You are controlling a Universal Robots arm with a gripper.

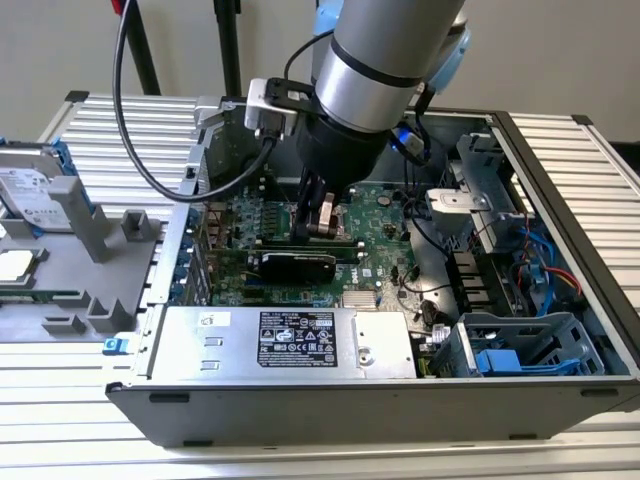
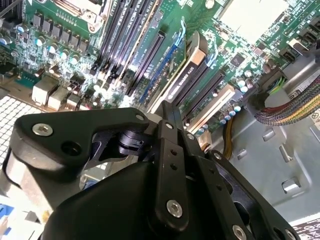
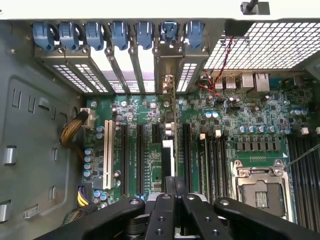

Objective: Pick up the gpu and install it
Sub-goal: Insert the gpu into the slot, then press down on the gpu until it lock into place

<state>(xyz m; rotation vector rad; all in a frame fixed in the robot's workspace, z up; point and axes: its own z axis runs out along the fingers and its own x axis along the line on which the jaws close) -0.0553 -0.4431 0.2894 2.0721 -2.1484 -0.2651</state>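
Over motherboard (image 1: 385,205), claw (image 1: 322,222) closed and empty near gpu (image 1: 295,264) edge, seated along slot. Risk: skewed press, connector jams or bends.

We see a green motherboard (image 3: 235,120) dotted with silver capacitors, its long slots black and one slot white (image 3: 107,155). The gpu (image 1: 292,266) shows a black shroud. Blue latches (image 3: 120,34) line the grey computer case (image 1: 330,410). The gripper (image 3: 170,190) is matte black. A silver power supply (image 1: 285,340) carries a black label. The tabletop (image 1: 110,130) is ribbed silver.
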